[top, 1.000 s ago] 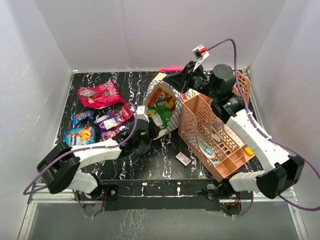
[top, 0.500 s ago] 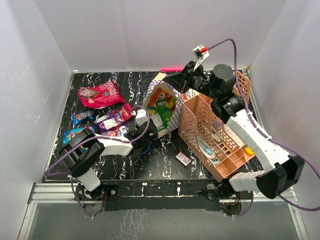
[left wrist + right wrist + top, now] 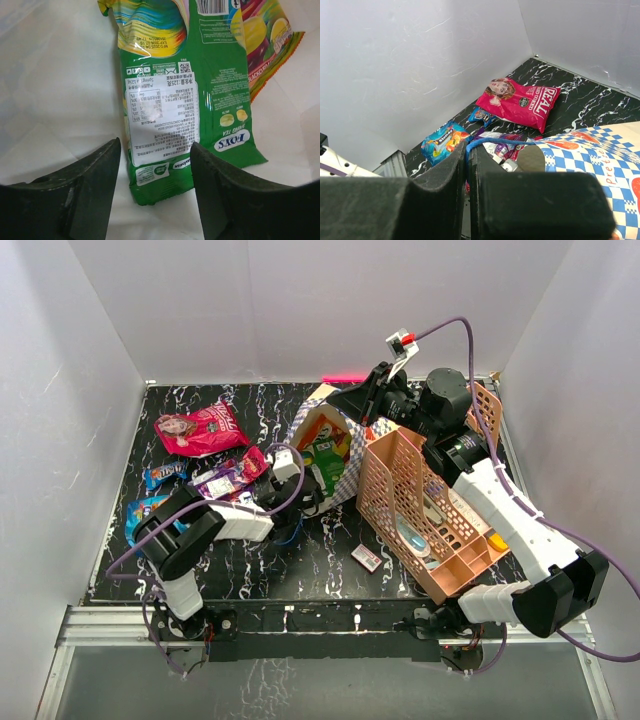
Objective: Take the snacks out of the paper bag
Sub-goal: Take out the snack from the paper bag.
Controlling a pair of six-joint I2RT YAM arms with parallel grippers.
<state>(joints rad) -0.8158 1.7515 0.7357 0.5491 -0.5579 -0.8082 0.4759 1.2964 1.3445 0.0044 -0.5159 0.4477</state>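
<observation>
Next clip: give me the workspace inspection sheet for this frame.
Surface: black marbled table, crowded.
Job's things: paper bag on its side, green packet inside; pink-red bag, blue packet, purple packs already out.
Clutter: peach rack, small white-pink box.
End effectors: left end effector open, astride green packet; right end effector shut on blue cord handle.
Cables: purple cable along each arm.
Surroundings: white walls.

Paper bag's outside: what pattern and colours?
Blue-and-white checks with orange-red marks on the paper bag, clearest in the right wrist view.
</observation>
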